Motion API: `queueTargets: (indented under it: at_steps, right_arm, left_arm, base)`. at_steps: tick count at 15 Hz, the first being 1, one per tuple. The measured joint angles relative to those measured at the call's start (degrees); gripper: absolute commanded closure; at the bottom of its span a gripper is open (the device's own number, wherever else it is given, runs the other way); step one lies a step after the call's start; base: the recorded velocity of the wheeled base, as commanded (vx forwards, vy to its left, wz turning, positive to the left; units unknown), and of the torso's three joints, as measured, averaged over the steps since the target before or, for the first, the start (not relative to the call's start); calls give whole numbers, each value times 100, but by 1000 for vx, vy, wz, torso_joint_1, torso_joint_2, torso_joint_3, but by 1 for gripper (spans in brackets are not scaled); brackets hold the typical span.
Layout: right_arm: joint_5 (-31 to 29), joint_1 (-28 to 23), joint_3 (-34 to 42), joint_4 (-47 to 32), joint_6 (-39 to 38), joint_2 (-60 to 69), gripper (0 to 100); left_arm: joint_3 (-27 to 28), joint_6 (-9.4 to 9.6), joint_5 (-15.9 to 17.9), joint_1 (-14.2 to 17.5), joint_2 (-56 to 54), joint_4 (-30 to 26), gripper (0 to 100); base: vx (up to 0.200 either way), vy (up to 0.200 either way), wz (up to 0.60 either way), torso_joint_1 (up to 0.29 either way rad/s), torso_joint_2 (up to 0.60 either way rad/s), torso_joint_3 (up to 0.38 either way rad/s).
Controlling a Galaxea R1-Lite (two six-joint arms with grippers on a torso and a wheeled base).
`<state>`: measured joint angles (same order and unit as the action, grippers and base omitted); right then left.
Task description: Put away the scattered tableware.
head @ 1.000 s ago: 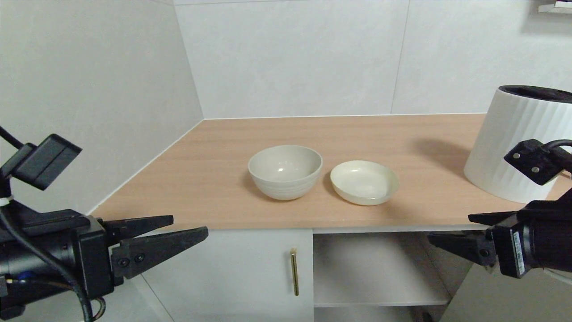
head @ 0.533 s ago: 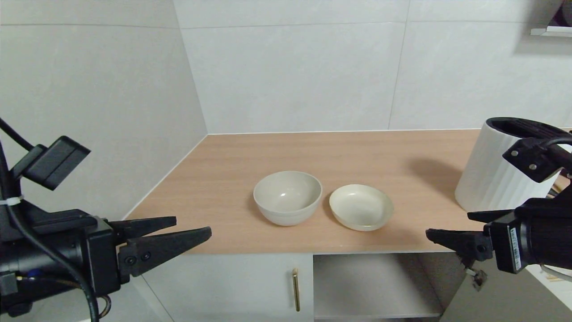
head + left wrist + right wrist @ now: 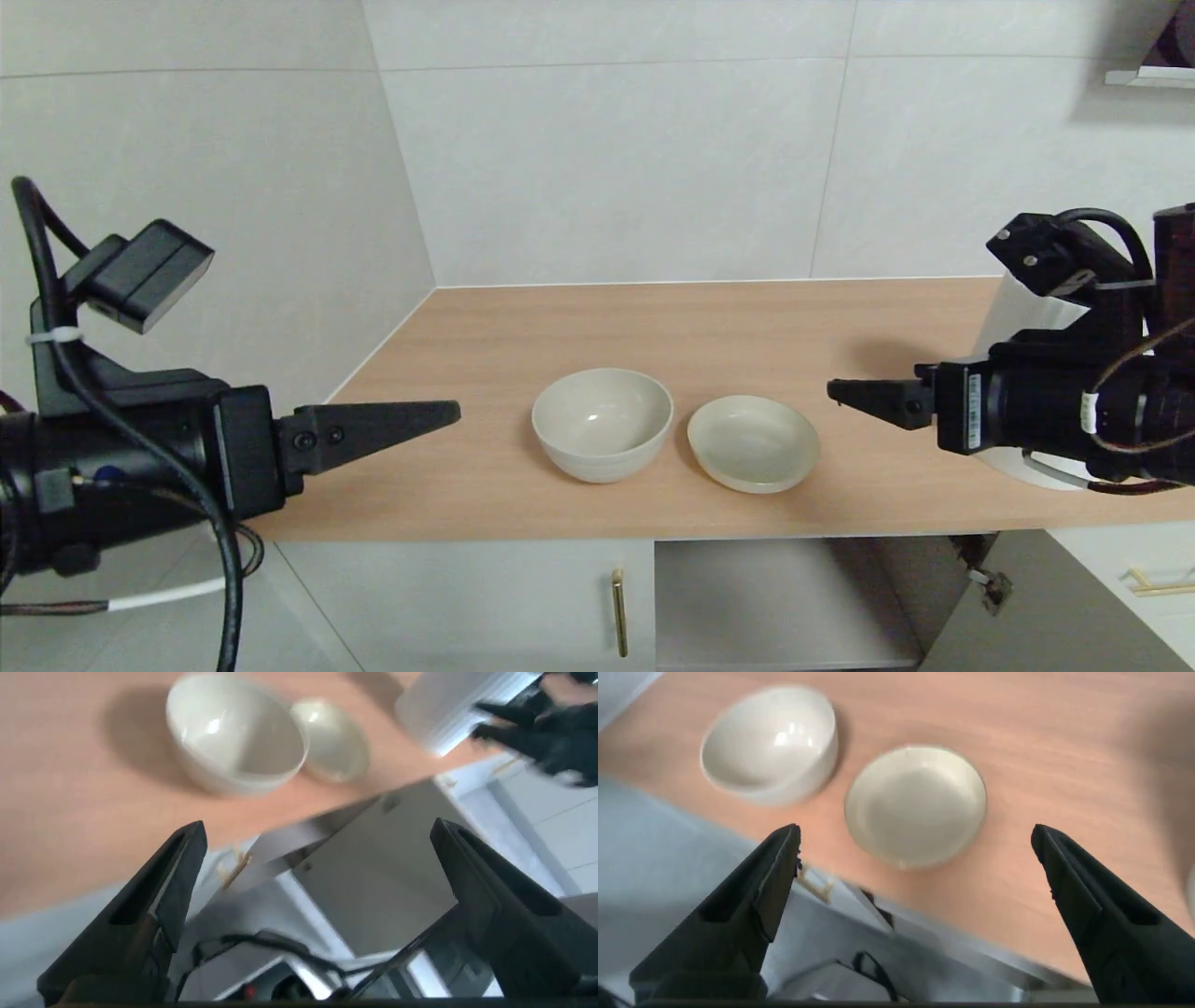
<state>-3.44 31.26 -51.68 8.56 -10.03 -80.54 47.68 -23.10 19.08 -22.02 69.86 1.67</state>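
Work has not begun, we judge, and nothing is put away: the deep bowl [image 3: 602,425] and the shallow dish [image 3: 754,442] stand just beside each other near the front edge of the counter [image 3: 523,327], above the open cupboard shelf [image 3: 775,597]. Both rest upright, mouths up; being round, they show no long axis. Our left gripper [image 3: 453,411] and right gripper [image 3: 833,387] hover spread wide, empty.

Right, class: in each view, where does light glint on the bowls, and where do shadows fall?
Head view: a small glint inside the deep grey-white ceramic bowl; a soft shadow on the wooden counter beside the white ribbed container. Left wrist view: a shadow beside that bowl. Right wrist view: a glint inside it; the shallow cream dish looks evenly lit.
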Motion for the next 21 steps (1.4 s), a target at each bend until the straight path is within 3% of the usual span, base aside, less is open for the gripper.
queueTargets:
  at_steps: [4, 5, 7, 8, 10, 13, 16, 18, 21]
  right_arm:
    - [-55, -17, -428, -692, -529, -258, 0]
    - [-59, -23, -469, -747, -551, -278, 0]
    - [-157, -30, -499, -756, -564, -358, 0]
    - [-266, -34, -502, -755, -589, -432, 0]
    - [-458, -28, -521, -728, -663, -597, 0]
    - [-490, -23, -542, -706, -688, -761, 0]
    - [-492, -23, -544, -700, -709, -823, 0]
    - [-488, -23, -544, -700, -709, -848, 0]
    - [-483, -23, -538, -700, -714, -879, 0]
  left_arm:
    - [541, -54, -77, 5, 321, -768, 0]
    - [605, -244, -99, -2, 430, -769, 0]
    - [824, -1089, -288, -99, 703, -755, 0]
    - [963, -1321, -468, -160, 858, -746, 0]
    - [1150, -1469, -894, -243, 1186, -750, 0]
    - [1406, -1860, -1558, -468, 1831, -757, 0]
    - [1649, -2053, -2343, -658, 2528, -755, 0]
    - [1825, -2330, -2592, -723, 2914, -758, 0]
    - [1952, -2408, -2655, -747, 3316, -783, 0]
  base:
    - [0, 0, 0, 0, 0, 0]
    - [0, 0, 0, 0, 0, 0]
    - [0, 0, 0, 0, 0, 0]
    - [0, 0, 0, 0, 0, 0]
    - [0, 0, 0, 0, 0, 0]
    - [0, 0, 0, 0, 0, 0]
    - [0, 0, 0, 0, 0, 0]
    - [0, 0, 0, 0, 0, 0]
    - [0, 0, 0, 0, 0, 0]
